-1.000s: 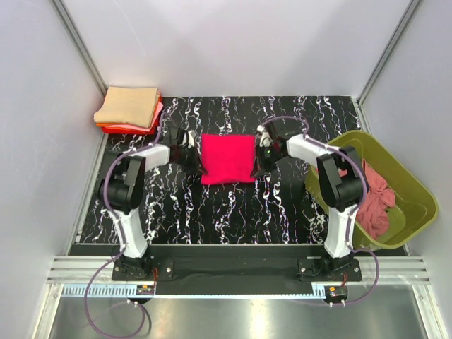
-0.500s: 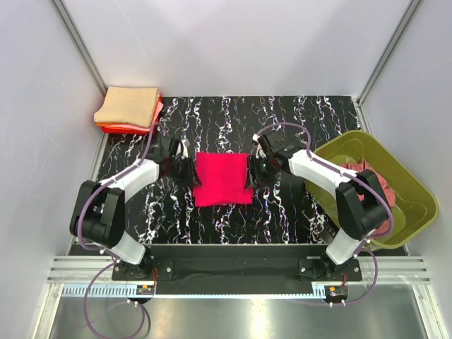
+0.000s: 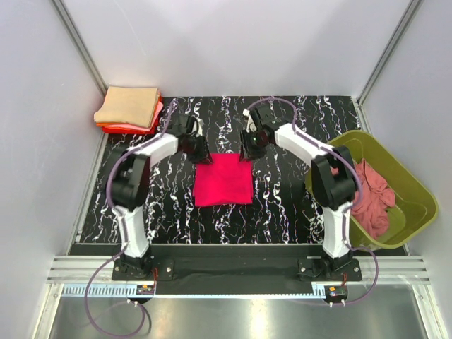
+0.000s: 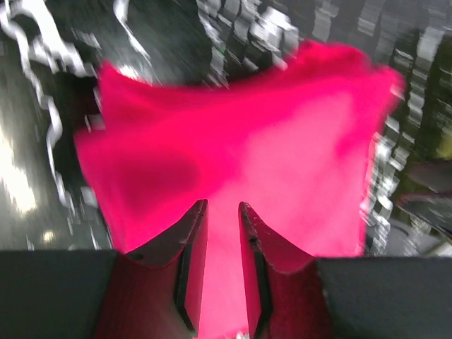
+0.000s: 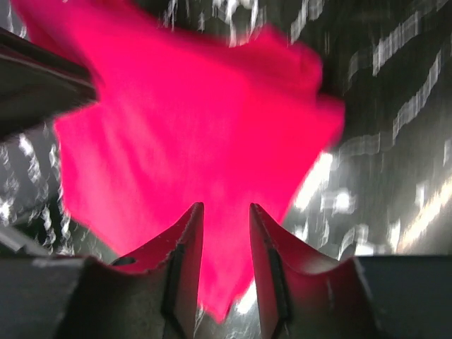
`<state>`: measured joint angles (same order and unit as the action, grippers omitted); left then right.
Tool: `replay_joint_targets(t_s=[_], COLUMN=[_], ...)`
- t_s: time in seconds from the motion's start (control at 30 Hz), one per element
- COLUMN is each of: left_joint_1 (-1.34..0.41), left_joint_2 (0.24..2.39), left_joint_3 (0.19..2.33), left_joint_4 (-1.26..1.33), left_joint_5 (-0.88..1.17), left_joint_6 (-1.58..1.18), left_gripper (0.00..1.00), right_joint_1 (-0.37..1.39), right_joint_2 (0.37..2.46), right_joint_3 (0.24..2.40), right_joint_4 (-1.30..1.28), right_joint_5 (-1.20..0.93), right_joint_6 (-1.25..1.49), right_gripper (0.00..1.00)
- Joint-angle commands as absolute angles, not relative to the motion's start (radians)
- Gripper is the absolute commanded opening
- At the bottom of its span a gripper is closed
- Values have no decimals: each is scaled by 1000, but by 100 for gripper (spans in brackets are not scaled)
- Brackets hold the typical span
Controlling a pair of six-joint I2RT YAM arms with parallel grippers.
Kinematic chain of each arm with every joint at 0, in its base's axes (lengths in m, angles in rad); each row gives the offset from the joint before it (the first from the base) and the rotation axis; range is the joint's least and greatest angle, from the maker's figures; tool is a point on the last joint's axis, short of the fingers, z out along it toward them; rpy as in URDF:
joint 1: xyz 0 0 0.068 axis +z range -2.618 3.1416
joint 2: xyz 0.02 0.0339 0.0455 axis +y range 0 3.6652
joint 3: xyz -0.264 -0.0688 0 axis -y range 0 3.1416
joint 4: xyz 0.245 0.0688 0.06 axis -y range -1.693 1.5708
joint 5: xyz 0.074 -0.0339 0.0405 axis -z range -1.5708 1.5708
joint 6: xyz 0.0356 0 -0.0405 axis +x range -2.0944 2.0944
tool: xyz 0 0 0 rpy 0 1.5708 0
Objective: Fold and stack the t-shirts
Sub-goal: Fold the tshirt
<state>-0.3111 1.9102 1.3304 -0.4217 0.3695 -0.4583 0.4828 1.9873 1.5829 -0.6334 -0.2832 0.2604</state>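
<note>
Bright crimson-pink cloth t-shirt [image 3: 223, 180], folded to a rough square, lies flat mid-surface on the black white-veined marble-pattern surface [image 3: 296, 205], between the two arms. Left hand [image 3: 198, 152] is at the shirt's far-left corner and right hand [image 3: 247, 152] at its far-right corner, both reaching in from the sides.

Left wrist view: dark fingers [image 4: 189, 261] stand a narrow gap apart, with crimson cloth filling the gap and spreading out beyond the tips. Blurry; cannot tell if it is pinching the cloth or just over it. Right wrist view: fingers [image 5: 182, 268] are slightly wider apart, with a pointed bit of the crimson shirt showing between them. Also blurred, so cannot tell if it is gripped.

Stack of folded square shirts [image 3: 128, 106] sits at the far-left corner, on the marble: tan/peach on top, pink and orange-red edges under it. Olive-green plastic tub [image 3: 417, 194] is at the right edge, beside the right arm, with a crumpled dusty-rose shirt [image 3: 371, 201] inside.
</note>
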Motion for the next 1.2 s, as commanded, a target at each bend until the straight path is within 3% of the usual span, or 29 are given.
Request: replay_joint_targets(t_s=[0.0,0.27,0.53,0.77,0.83,0.87,0.97,1.17], left_joint_1=[-308,-288,-288,-291,-298,-307,-317,-318], left_joint_2=[2012,2174,2154,1984,1910,1892,1859,1923], left_joint_3=[1467,1634,1730,1682,1632,1581,1484,1368], left_joint_4=[-422,-454,-498,-537,-531,-511,-463,-394], left_joint_5=[316,227,281,293,302,308,353,350], left_joint_6=[-423,-422,-410,-407,-414,-417,-425,-446], left_gripper=[27,26,28,31,32,32,32,32], right_joint_1=[471,419,416,434,445,457,495,586], right_joint_2=[2135,2364,2228,2063,1999,1978,1902,1882], right_joint_3=[1744,1994,1976,1757,1698,1645,1550,1434], right_joint_4=[-644,-643,-701,-729,-716,-706,-652,-506], right_joint_5=[-279,-143,-170,-262,-288,-310,-383,-457], right_joint_6=[180,193,186,270,287,293,328,420], right_gripper=[38,38,47,50,41,28,5,0])
